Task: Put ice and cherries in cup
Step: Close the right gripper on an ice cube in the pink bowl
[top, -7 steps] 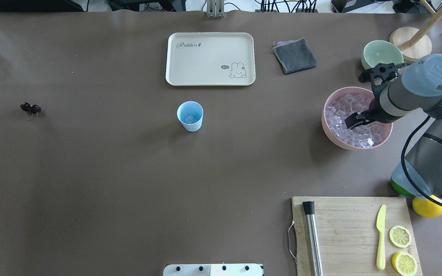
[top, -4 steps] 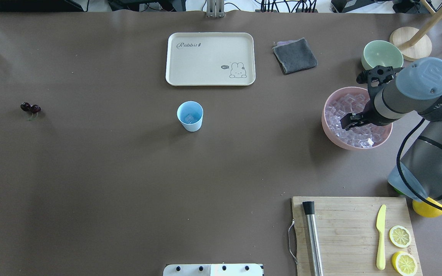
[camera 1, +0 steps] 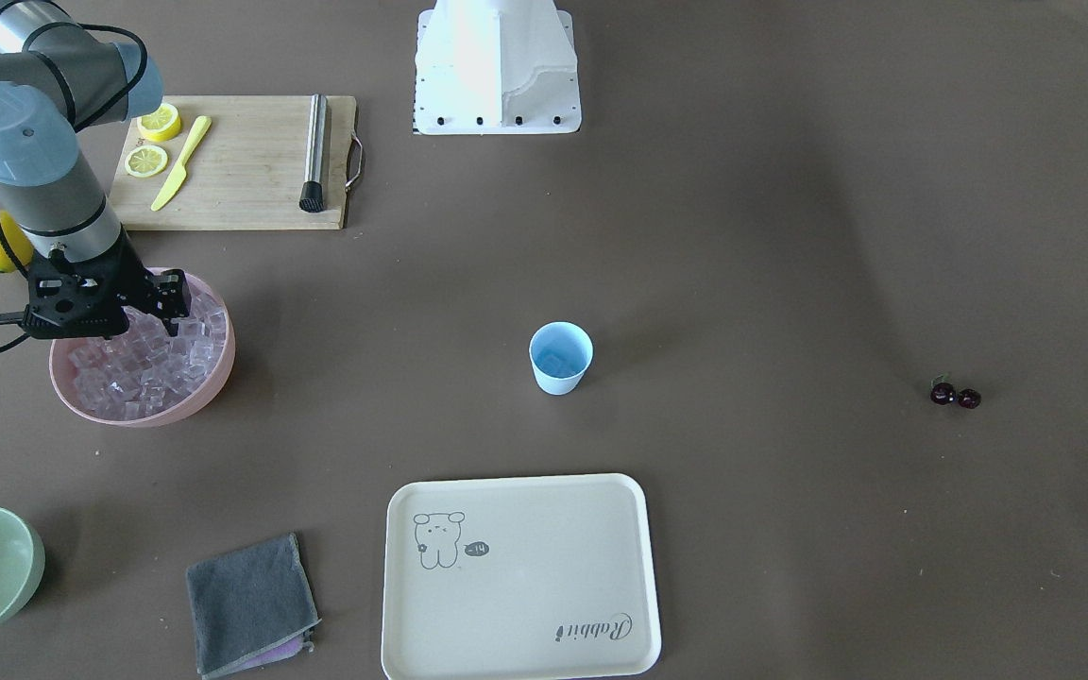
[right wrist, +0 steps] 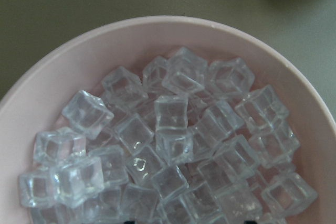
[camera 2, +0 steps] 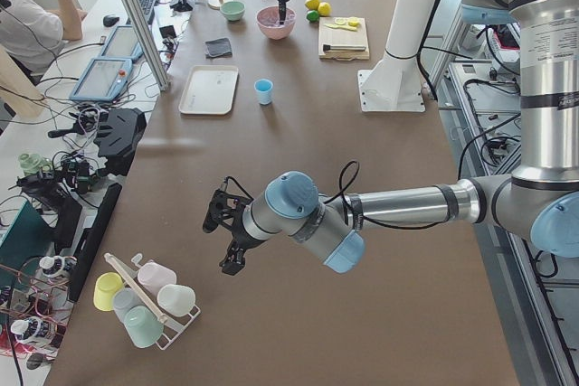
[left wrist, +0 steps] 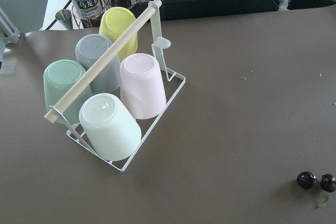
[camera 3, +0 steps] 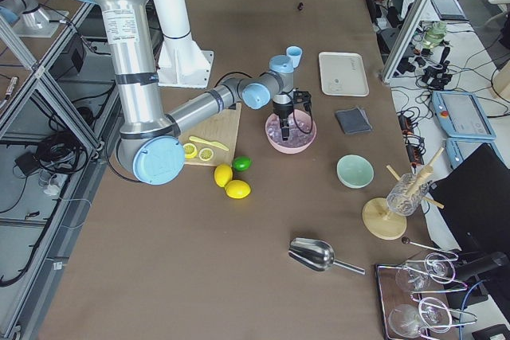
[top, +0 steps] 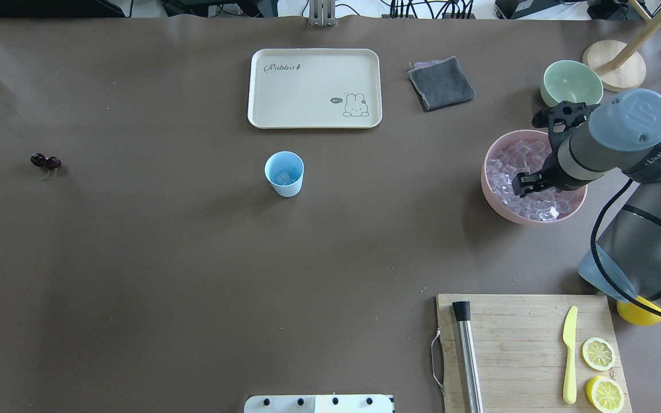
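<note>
Front-facing view: right gripper [camera 1: 164, 304], jaws apart, hangs over clear, glassy ice [camera 1: 133, 373] in pink bowl [camera 1: 220, 373].
Overhead view: light blue cup [top: 284, 174] stands at tabletop centre; 2 dark glossy cherries [top: 46, 162] lie near left edge.
Left view: left gripper [camera 2: 224, 241] is empty, jaws wide open.

Brown-covered table [top: 193, 275], cluttered desk [camera 2: 122, 38] alongside.

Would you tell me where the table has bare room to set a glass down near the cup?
The widest bare stretch lies between the cherries and the cup. Another lies between the cup and the pink bowl, beyond the cutting board. The robot's right side is crowded: the right hand at the pink bowl, green bowl and cloth nearby.
</note>
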Controlling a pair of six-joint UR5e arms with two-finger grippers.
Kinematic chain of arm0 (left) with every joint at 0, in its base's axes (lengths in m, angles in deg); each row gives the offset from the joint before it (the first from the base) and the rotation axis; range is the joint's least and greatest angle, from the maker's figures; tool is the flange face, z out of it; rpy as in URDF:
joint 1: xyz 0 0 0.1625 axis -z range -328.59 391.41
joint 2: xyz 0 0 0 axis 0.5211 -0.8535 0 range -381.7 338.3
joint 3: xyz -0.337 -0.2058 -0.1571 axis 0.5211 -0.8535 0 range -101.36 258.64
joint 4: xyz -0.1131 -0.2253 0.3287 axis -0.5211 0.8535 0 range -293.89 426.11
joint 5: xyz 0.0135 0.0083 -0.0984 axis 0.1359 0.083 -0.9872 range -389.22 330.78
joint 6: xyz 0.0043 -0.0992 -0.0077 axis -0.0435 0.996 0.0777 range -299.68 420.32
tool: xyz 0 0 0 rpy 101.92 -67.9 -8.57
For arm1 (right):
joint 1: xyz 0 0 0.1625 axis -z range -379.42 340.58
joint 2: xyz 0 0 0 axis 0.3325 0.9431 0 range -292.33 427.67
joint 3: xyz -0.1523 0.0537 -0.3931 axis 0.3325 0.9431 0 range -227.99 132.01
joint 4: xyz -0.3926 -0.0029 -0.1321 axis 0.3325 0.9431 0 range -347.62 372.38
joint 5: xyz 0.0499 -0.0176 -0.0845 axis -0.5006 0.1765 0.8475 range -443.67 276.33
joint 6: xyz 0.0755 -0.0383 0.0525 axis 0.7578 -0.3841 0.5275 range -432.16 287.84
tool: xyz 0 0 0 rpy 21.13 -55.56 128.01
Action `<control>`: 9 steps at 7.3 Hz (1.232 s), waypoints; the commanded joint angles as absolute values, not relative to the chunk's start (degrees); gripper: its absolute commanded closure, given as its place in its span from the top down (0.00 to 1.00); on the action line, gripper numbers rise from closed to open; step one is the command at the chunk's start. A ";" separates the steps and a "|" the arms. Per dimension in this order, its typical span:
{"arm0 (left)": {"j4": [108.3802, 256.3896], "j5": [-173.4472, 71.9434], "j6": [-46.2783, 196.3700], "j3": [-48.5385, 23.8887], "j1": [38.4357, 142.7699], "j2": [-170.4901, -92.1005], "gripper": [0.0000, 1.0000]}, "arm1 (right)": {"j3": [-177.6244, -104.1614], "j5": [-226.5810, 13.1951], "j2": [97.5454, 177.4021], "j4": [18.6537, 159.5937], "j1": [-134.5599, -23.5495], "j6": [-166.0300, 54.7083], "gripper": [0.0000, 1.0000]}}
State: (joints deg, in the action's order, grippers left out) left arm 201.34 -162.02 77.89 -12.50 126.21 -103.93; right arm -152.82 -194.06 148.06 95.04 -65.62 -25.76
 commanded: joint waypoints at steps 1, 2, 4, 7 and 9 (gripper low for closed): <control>201.46 -162.02 77.89 -12.41 126.15 -103.97 0.98 | -152.05 -193.97 148.09 94.91 -65.65 -25.76 0.76; 201.46 -162.02 77.89 -12.41 126.15 -103.97 0.98 | -152.05 -193.45 148.26 94.91 -65.65 -25.76 0.76; 201.46 -162.02 77.89 -12.41 126.15 -104.05 0.98 | -152.05 -192.66 148.35 94.99 -65.22 -25.76 0.76; 201.46 -162.02 77.89 -12.50 126.15 -104.05 0.98 | -151.09 -189.69 148.00 95.08 -62.85 -25.76 0.11; 201.46 -161.15 77.89 -12.41 126.15 -104.05 0.98 | -150.91 -189.58 146.78 95.43 -62.75 -25.84 0.00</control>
State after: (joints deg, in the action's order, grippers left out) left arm 201.46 -161.84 77.89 -12.43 126.15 -104.06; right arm -150.95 -189.85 147.79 95.20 -62.92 -25.81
